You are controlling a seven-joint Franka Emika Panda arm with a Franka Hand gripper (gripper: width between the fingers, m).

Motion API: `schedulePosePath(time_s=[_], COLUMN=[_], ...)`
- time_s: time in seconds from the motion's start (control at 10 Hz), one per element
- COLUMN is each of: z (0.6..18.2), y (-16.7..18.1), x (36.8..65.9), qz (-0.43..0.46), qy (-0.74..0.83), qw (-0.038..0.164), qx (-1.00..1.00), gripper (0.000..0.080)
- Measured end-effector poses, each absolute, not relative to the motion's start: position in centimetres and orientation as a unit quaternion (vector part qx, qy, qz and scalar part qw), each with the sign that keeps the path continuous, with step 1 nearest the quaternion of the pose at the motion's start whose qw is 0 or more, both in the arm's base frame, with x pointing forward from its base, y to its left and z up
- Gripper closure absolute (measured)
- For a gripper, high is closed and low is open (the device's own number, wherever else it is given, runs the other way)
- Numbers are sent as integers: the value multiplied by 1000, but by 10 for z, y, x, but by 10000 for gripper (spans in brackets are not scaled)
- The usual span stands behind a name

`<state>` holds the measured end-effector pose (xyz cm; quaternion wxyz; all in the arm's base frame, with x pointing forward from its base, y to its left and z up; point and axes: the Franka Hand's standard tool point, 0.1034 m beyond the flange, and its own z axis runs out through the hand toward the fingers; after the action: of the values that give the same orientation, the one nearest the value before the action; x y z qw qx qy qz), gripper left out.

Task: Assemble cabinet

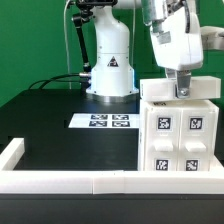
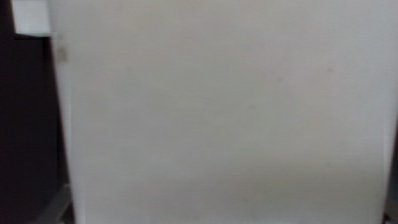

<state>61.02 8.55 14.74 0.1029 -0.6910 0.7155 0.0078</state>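
Cabinet (image 1: 180, 130), exterior view: a white box standing upright on the black table (image 1: 50, 115). It sits to the exterior view's right of the marker board (image 1: 105, 122) and nearer the camera than that board. Its long axis appears to run vertically, as it shows slightly taller than wide. The broad face carrying the square black-and-white tags points toward the camera, and a plain white slab forms the top.

The gripper (image 1: 183, 92) hangs straight down over the cabinet's top, with its fingers reaching down around the top slab. The fingers are clamped on the slab.

The robot base (image 1: 110, 70) stands just behind the marker board. A low white rail (image 1: 60, 182) runs in front of the board, along the table's near edge.

Wrist view: a plain white surface (image 2: 222, 110) fills nearly the whole picture, with a dark strip along one edge. It belongs to the cabinet's top slab.
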Motion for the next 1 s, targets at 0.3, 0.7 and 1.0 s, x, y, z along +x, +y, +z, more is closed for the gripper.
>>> schedulePosePath(time_s=[0.3,0.7,1.0], z=[148,165,179], y=[87,90,90], x=[611,610,609], qz=[16,10,10], qy=[749,724,715], qw=[109,123,139], qx=[-654,-679,-685], gripper=[253,31,1])
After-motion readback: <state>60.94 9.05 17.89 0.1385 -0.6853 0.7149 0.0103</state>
